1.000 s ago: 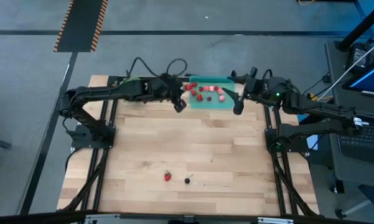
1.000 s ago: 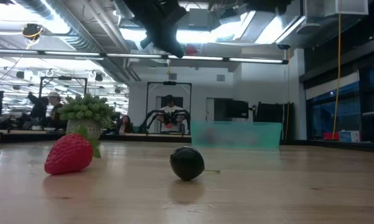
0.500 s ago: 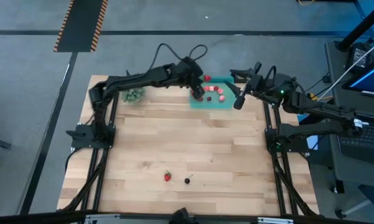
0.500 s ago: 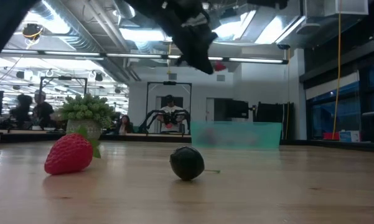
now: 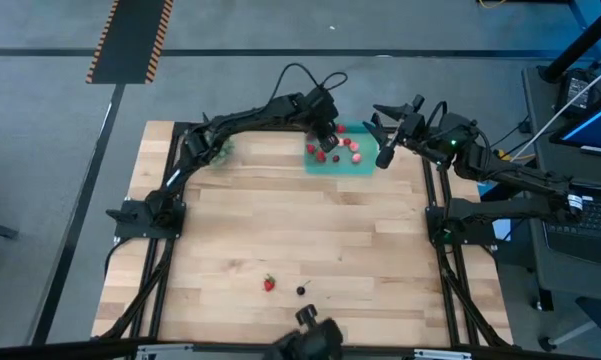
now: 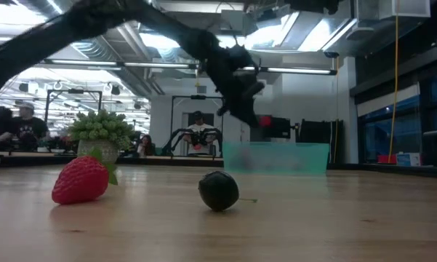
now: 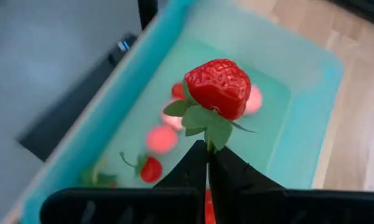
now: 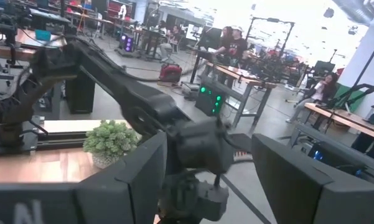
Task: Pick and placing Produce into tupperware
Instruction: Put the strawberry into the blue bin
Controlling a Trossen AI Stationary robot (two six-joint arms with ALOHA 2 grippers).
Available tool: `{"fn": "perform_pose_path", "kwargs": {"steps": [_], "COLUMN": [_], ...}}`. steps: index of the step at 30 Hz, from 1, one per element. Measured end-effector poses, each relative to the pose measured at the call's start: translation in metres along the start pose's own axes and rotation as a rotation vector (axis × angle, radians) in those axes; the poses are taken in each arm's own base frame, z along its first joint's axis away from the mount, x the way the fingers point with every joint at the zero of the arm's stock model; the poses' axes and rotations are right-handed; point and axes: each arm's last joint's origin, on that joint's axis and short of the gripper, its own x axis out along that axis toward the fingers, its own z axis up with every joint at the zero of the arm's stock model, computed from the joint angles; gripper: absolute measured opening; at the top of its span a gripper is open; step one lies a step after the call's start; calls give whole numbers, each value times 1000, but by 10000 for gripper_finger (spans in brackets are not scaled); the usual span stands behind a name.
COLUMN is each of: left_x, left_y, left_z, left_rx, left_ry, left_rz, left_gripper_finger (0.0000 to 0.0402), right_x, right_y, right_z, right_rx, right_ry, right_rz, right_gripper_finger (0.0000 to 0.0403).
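Even overhead light falls on the tabletop (image 5: pixel 300 230), with only faint shadows. At table level, ceiling lamps (image 6: pixel 203 38) glare and the moving arm (image 6: pixel 225 65) smears. The tray (image 7: pixel 299 118) blurs behind a sharp strawberry (image 7: pixel 219 87).

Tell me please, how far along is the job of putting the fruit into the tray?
Several fruit pieces already lie in the teal tray. In hand: the left gripper holds a strawberry by its leaves above the tray. Left: a strawberry and a dark berry on the table. The right gripper waits beside the tray, open.
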Motion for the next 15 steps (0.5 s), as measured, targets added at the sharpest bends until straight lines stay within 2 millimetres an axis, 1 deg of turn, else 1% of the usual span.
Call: {"fn": "perform_pose_path", "kwargs": {"steps": [3,6,10,15], "left_x": [15,24,32,30], "left_y": [17,27,33,34], "left_z": [-7,-14,-18,-15], "left_rx": [-72,-119,-153,-160], "left_ry": [105,201,252,235], "left_rz": [-19,-1,8,5], "left_gripper_finger": [0,0,0,6], "right_x": [0,0,0,0], "right_y": [0,0,0,1], "right_z": [-1,-1,-2,-5], "right_rx": [3,2,2,-5], "right_ry": [8,13,15,52], "right_rz": [2,5,6,16], "right_gripper_finger": [236,236,236,236]}}
